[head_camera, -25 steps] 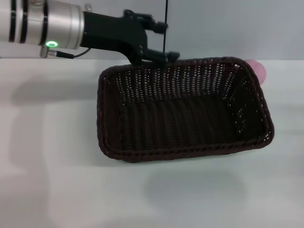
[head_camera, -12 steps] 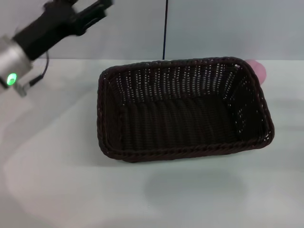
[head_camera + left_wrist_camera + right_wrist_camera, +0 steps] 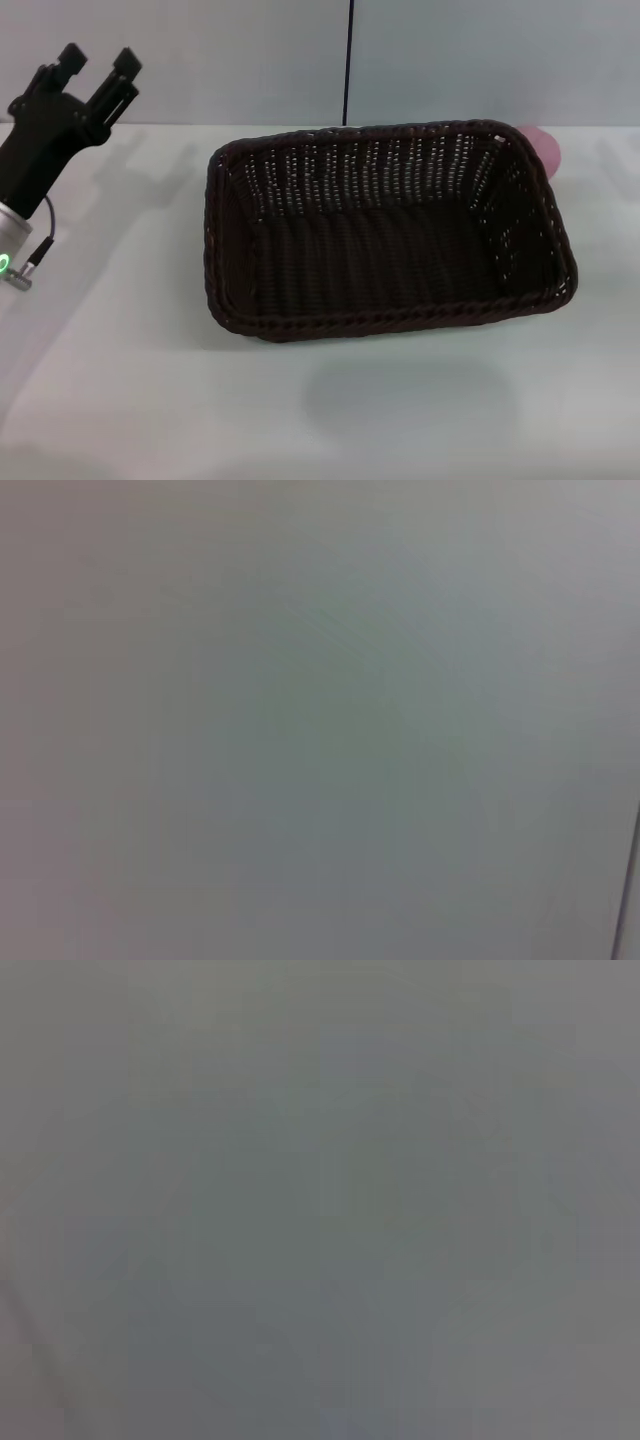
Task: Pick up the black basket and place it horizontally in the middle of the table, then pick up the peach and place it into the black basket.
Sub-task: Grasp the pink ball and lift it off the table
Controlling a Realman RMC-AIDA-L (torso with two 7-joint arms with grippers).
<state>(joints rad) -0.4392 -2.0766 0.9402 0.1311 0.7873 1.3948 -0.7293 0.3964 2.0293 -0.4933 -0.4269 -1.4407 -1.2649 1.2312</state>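
The black basket (image 3: 385, 230) lies lengthwise across the middle of the white table (image 3: 330, 410), upright and empty. The peach (image 3: 543, 147) is a pink ball just behind the basket's far right corner, partly hidden by the rim. My left gripper (image 3: 98, 62) is open and empty, raised at the far left, well clear of the basket, fingers pointing up and away. The right gripper is out of view. Both wrist views show only a plain grey surface.
A thin dark vertical line (image 3: 347, 60) runs down the back wall behind the basket. Bare tabletop lies in front of the basket and to its left.
My left gripper has moved away from the basket's far rim and pulled back to the left and down. The basket and peach have not moved.
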